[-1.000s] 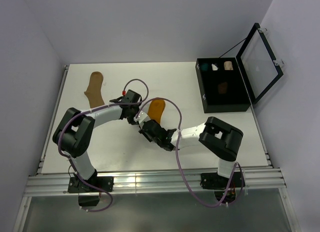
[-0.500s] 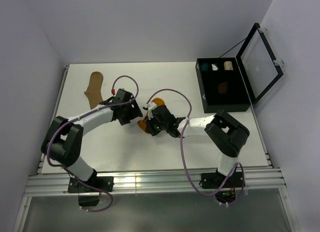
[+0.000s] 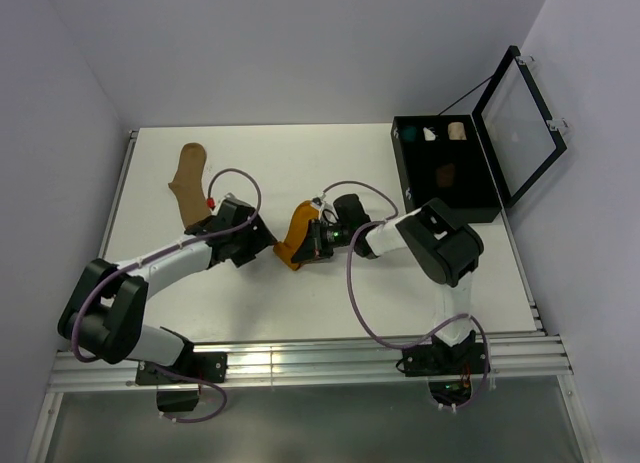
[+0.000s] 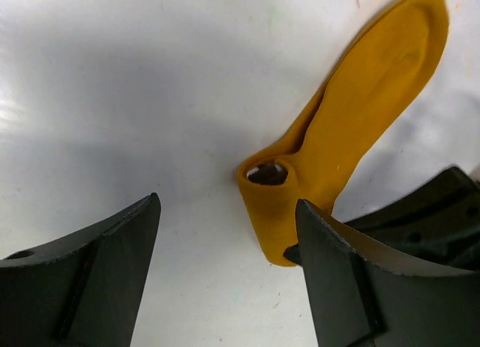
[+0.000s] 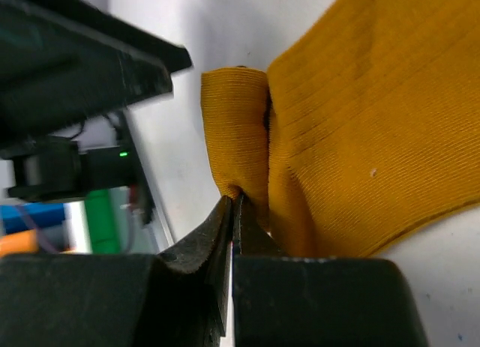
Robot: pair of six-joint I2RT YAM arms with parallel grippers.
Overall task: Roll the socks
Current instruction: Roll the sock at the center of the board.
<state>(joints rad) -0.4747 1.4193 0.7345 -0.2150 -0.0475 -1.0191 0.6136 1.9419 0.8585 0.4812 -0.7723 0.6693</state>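
Now right gripper point(image 5: 234, 201) pinches shut on mustard-orange ribbed fabric sock point(image 5: 352, 122) at rolled end, pinning roll, I judge; left gripper point(image 4: 226, 212) wide, roll just ahead of fingers.

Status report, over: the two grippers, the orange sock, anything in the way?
Left gripper open, beside orange sock. Right gripper shut on its rolled end. Tan sock apart, not in the way.
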